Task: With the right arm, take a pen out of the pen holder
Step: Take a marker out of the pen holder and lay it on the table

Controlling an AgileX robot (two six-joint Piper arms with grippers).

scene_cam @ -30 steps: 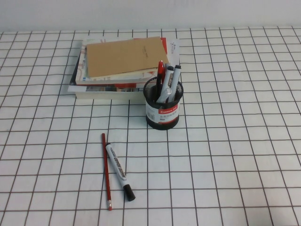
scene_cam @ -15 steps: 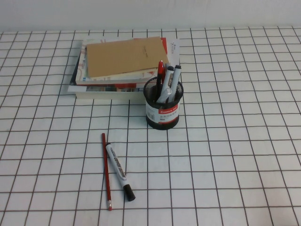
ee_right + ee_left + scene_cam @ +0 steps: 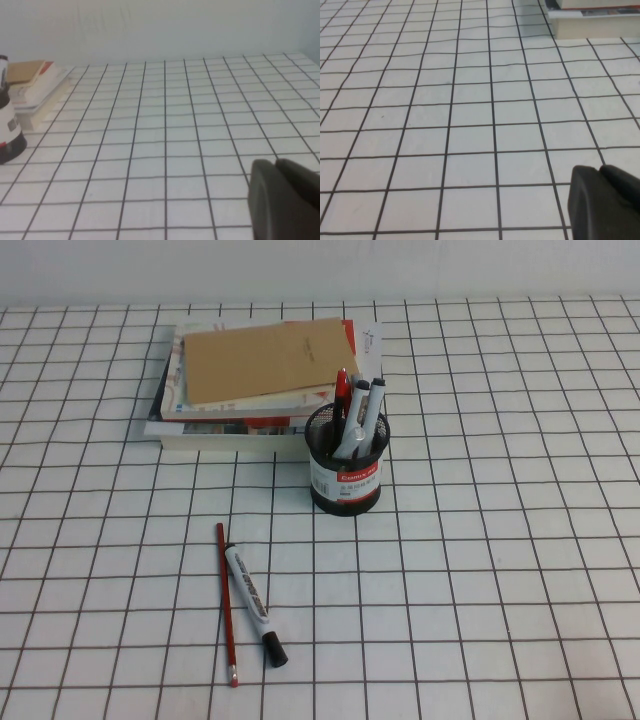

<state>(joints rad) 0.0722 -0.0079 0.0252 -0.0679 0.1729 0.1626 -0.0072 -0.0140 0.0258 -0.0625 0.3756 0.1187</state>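
While neither arm shows in the high view, each wrist view catches its own gripper as a dark shape. Left gripper (image 3: 604, 205), one, is above bare cloth, and whether it is open or closed cannot be told. Right gripper (image 3: 282, 200), one, is closed, above bare cloth and well apart from the holder. Table under white cloth with a black grid (image 3: 500, 540), one. Black wire-mesh cylindrical pen holder with a white label (image 3: 346, 462), one, stands upright near the table's middle, just in front of the books. Red pen (image 3: 341, 395), one, stands in the holder at its far-left side. Grey markers with dark caps (image 3: 363, 410), at least two, lean in the holder beside the red pen, and the exact count cannot be told. Stack of books and magazines (image 3: 220, 425), one stack of several volumes, lies flat behind and to the left of the holder. Brown paper-covered notebook (image 3: 268, 360), one, lies on top of the stack. Red pencil (image 3: 226, 602), one, lies flat on the cloth in front of the holder, towards the left. White marker with a black cap (image 3: 254, 604), one, lies just beside the pencil, cap towards the near edge. Only the high view shows the pencil and the white marker. The left wrist view shows only a corner of the stack (image 3: 590, 15), while the right wrist view shows the holder's side (image 3: 10, 135) and the stack beyond it (image 3: 35, 90).
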